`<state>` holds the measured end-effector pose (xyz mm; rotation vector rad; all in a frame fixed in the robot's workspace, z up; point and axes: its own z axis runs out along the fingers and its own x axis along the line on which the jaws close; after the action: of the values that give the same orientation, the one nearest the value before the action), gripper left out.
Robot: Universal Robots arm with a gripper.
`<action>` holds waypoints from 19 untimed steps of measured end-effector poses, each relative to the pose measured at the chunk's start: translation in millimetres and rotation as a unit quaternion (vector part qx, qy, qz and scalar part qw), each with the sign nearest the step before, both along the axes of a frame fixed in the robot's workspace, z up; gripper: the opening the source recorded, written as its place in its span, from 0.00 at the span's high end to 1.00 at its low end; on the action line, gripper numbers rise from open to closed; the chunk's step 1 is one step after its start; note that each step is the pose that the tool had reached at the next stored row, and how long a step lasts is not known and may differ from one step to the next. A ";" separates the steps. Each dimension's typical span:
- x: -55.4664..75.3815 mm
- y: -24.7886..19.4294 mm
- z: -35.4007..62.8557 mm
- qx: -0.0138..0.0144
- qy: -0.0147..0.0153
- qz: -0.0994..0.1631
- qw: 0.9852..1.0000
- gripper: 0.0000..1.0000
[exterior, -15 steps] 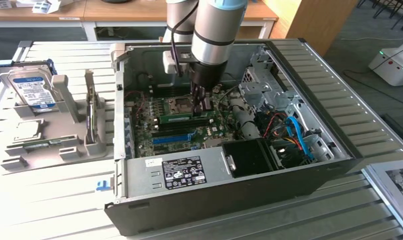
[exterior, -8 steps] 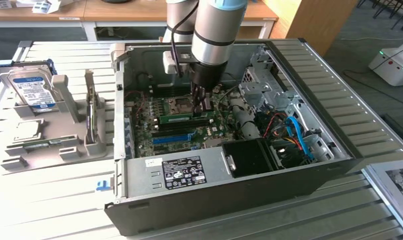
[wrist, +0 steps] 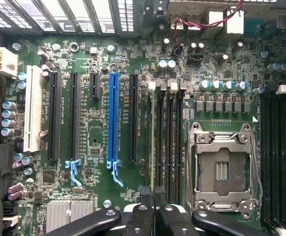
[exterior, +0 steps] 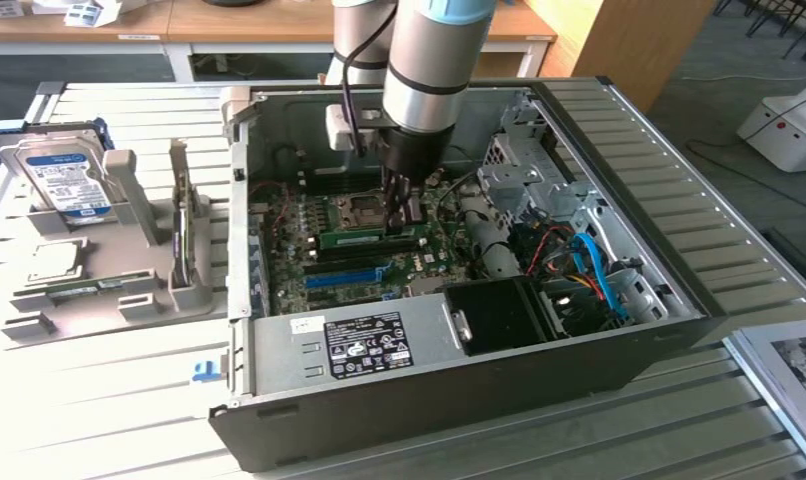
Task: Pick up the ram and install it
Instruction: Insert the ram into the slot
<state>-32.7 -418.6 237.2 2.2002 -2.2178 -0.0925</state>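
The ram is a thin green stick lying low along the memory slots of the motherboard inside the open computer case. My gripper reaches straight down into the case and stands over the stick's end toward the exterior view's right. In the wrist view the two black fingertips sit close together, with my gripper shut on the ram, seen edge-on as a narrow line running away from it among the black memory slots.
An empty processor socket lies beside the memory slots, and a blue slot strip on the other side. Case walls, the power supply and blue cables hem the arm in. A grey holder with a hard drive stands at the exterior view's left.
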 end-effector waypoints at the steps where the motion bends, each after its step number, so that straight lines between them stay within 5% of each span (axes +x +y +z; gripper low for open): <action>1: 0.0 0.0 -0.3 0.000 0.000 0.000 1.000 0.88; 19: -2.2 0.0 -2.1 0.000 0.000 0.000 1.000 0.88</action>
<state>-34.9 -418.6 235.1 2.2005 -2.2177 -0.0926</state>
